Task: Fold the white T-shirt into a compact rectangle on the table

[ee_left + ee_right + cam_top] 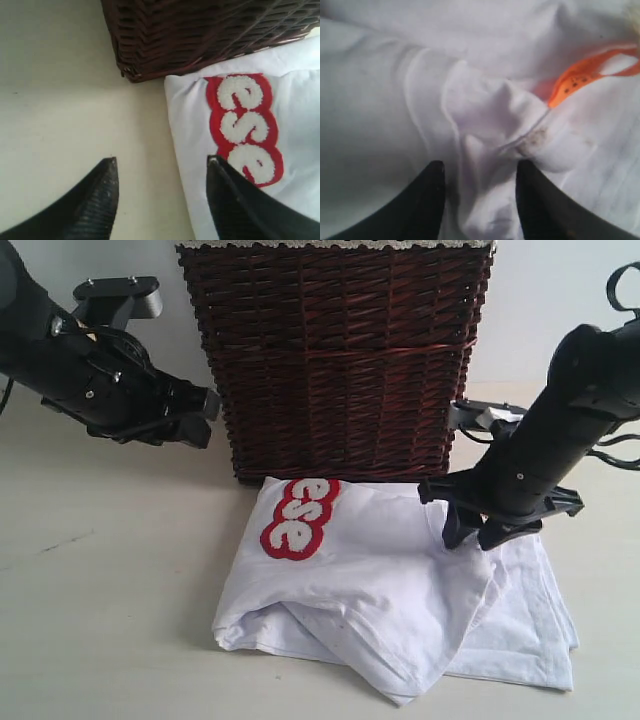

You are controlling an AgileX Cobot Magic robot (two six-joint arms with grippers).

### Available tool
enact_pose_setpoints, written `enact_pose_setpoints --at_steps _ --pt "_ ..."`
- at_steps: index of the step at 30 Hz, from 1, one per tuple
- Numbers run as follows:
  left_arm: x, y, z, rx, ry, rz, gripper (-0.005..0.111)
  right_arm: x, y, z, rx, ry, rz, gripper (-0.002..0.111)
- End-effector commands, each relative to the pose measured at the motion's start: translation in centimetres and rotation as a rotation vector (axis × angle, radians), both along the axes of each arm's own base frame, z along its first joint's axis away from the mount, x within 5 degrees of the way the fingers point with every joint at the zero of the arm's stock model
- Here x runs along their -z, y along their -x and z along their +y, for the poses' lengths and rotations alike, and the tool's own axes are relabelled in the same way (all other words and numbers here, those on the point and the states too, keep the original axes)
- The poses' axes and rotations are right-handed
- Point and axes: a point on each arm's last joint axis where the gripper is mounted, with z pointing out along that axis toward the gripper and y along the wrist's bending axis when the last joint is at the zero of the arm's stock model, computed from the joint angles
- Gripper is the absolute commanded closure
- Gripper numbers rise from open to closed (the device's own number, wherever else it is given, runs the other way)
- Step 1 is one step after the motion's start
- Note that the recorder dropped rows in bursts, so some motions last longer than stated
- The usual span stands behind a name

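On the white T-shirt [380, 580], far right edge: right gripper [470, 537] jaws apart, straddling a raised fold, not clamping. Left gripper [200, 415] jaws apart, empty, over bare table [100, 620]. Shirt lies rumpled, part-folded, against the wicker basket [340, 360].

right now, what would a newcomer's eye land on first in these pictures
The rumpled white T-shirt on the table, its red-outlined letters face up just in front of the dark wicker basket. Then the right gripper, down on the shirt's right side with jaws apart, an orange tag close by in its wrist view.
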Motion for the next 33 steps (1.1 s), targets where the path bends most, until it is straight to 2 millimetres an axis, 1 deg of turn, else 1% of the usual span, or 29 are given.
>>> enact_pose_setpoints --at_steps 1,7,10,11,12,14,15,16,19,23,26,28,31,33 --pt "-0.3 -0.1 -0.1 -0.023 0.045 -0.037 0.054 1.4 0.1 -0.9 0.025 -0.001 0.049 0.063" --pt "-0.4 -0.2 -0.2 -0.011 0.05 -0.046 0.054 1.8 0.0 -0.5 0.052 -0.041 0.057 0.063" --pt "-0.4 -0.2 -0.2 -0.012 0.051 -0.05 0.054 2.3 0.0 0.4 0.011 -0.106 0.061 0.064" --pt "-0.4 -0.2 -0.2 -0.012 0.051 -0.05 0.054 2.3 -0.1 0.7 -0.008 -0.123 0.052 0.067" --pt "-0.4 -0.2 -0.2 -0.012 0.051 -0.05 0.054 2.2 -0.1 0.8 -0.018 -0.137 0.046 0.073" --pt "-0.4 -0.1 -0.2 -0.009 0.049 -0.046 0.054 2.0 0.0 0.9 -0.044 -0.149 0.046 0.092" --pt "-0.4 -0.1 -0.2 -0.004 0.046 -0.046 0.054 1.8 0.0 0.9 -0.065 -0.148 0.037 0.104" --pt "-0.4 -0.1 -0.2 -0.002 0.045 -0.047 0.054 1.4 0.0 0.9 -0.078 -0.148 0.024 0.108" --pt "-0.4 -0.2 -0.2 -0.003 0.046 -0.054 0.054 -0.1 0.1 0.9 -0.092 -0.148 -0.012 0.108" --pt "-0.4 -0.2 -0.2 0.004 0.042 -0.057 0.054 -3.0 0.5 0.6 -0.113 -0.109 -0.088 0.108" --pt "-0.4 -0.2 -0.2 0.003 0.043 -0.059 0.054 -5.4 0.9 -0.6 -0.084 0.02 -0.118 0.108" --pt "-0.4 -0.2 -0.2 0.003 0.043 -0.059 0.054 -7.1 1.2 -1.5 -0.035 0.116 -0.15 0.108" --pt "-0.4 -0.2 -0.2 0.003 0.043 -0.059 0.054 -9.5 1.7 -2.4 0.028 0.198 -0.228 0.108" --pt "-0.4 -0.2 -0.2 0.003 0.043 -0.059 0.054 -10.6 2.0 -2.9 0.066 0.237 -0.265 0.108"
